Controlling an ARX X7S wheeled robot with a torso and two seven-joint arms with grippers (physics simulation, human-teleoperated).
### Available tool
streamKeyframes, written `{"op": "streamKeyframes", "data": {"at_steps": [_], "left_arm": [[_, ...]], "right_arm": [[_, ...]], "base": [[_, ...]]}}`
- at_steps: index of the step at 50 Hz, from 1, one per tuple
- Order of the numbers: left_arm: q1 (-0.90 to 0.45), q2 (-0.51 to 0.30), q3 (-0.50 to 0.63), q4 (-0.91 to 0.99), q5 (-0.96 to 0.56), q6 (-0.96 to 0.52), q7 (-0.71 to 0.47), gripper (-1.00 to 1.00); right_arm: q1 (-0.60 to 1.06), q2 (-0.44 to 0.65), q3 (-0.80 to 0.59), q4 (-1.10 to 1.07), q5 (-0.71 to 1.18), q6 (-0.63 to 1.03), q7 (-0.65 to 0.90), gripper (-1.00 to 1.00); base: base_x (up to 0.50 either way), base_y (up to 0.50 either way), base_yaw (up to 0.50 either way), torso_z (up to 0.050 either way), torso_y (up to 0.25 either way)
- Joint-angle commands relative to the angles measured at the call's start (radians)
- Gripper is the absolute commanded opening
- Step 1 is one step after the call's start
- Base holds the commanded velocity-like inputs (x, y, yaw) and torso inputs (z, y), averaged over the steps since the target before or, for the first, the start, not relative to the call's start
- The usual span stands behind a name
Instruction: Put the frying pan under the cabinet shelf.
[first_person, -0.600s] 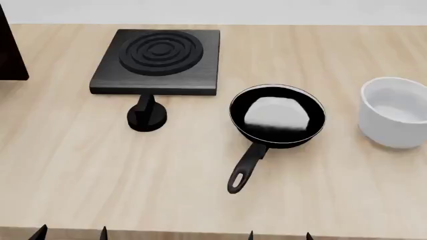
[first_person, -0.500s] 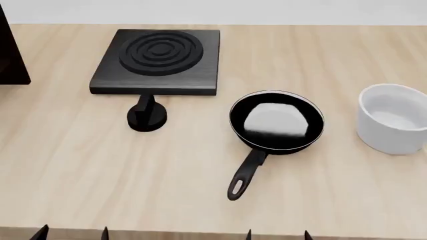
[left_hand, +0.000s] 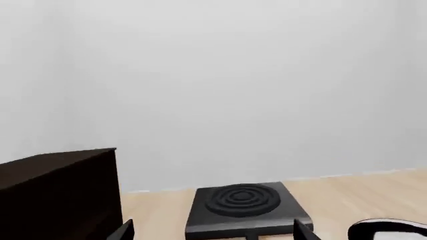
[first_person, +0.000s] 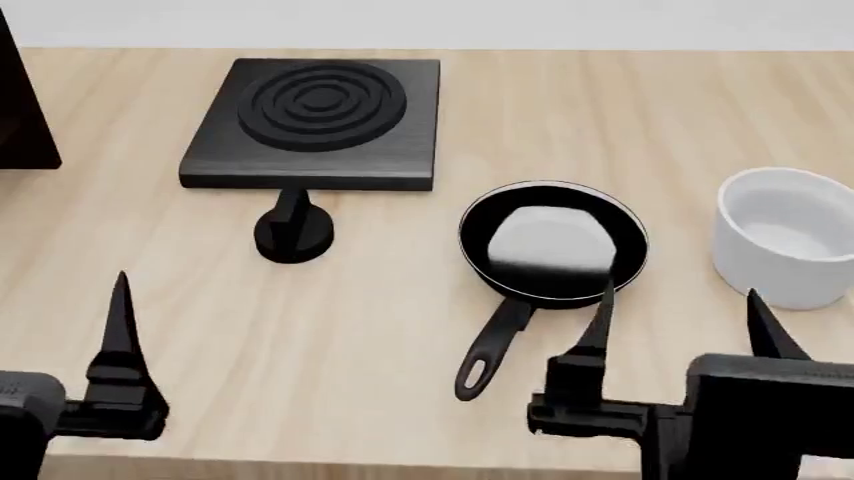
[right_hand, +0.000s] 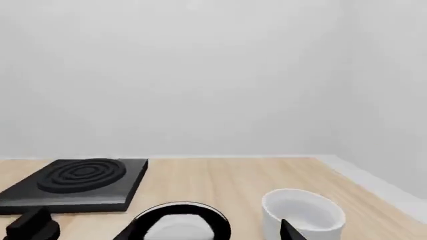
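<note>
Both hands now rise into the head view: the right hand (first_person: 677, 318) spread open just before the frying pan (first_person: 553, 252), the left hand (first_person: 122, 310) showing one finger, its state unclear. The pan sits unmoved on the desk (first_person: 347, 330), well apart from the cabinet shelf (first_person: 24, 110).

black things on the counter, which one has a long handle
The frying pan: its handle ends in a loop hole. The stove plate is square and the knob is stubby.

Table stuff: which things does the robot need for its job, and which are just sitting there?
Needed for the job:
frying pan
cabinet shelf
right gripper, open, nearest the pan

Just sitting there:
stove plate
black knob
white bowl
</note>
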Motion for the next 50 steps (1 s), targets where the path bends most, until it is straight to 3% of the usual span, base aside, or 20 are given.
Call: {"op": "streamKeyframes", "data": {"at_steps": [1,2,6,8,11,14,19,33,50], "left_arm": [[-0.326,-0.069,-0.048,0.465,-0.035,-0.554,0.019,1.00],[-0.377,-0.061,-0.079,0.495,-0.064,-0.632,0.036,1.00],[-0.439,-0.087,-0.105,0.526,-0.085,-0.676,0.034,1.00],[-0.500,-0.106,-0.143,0.526,-0.162,-0.728,0.002,1.00],[-0.541,-0.183,-0.135,0.526,-0.270,-0.760,-0.106,1.00],[-0.575,-0.217,-0.166,0.525,-0.372,-0.785,-0.172,1.00],[-0.579,-0.227,-0.191,0.519,-0.404,-0.779,-0.197,1.00],[-0.497,-0.253,-0.158,0.461,-0.377,-0.653,-0.215,1.00],[-0.493,-0.265,-0.155,0.456,-0.379,-0.632,-0.227,1.00]], "right_arm": [[0.327,0.087,0.206,-0.493,0.181,0.654,-0.014,1.00],[0.359,0.124,0.236,-0.496,0.275,0.687,0.044,1.00],[0.443,0.316,0.339,-0.495,0.774,0.726,0.408,1.00],[0.507,0.335,0.410,-0.492,0.926,0.792,0.492,1.00],[0.539,0.360,0.418,-0.485,0.992,0.812,0.552,1.00],[0.532,0.373,0.402,-0.477,0.978,0.789,0.555,1.00],[0.520,0.388,0.371,-0.456,0.932,0.744,0.544,1.00],[0.448,0.401,0.333,-0.429,0.857,0.651,0.524,1.00],[0.428,0.410,0.295,-0.409,0.834,0.600,0.520,1.00]], "base": [[0.00,0.00,0.00,0.000,0.000],[0.00,0.00,0.00,0.000,0.000],[0.00,0.00,0.00,0.000,0.000],[0.00,0.00,0.00,0.000,0.000],[0.00,0.00,0.00,0.000,0.000],[0.00,0.00,0.00,0.000,0.000],[0.00,0.00,0.00,0.000,0.000],[0.00,0.00,0.00,0.000,0.000],[0.00,0.10,0.00,0.000,0.000]]}}
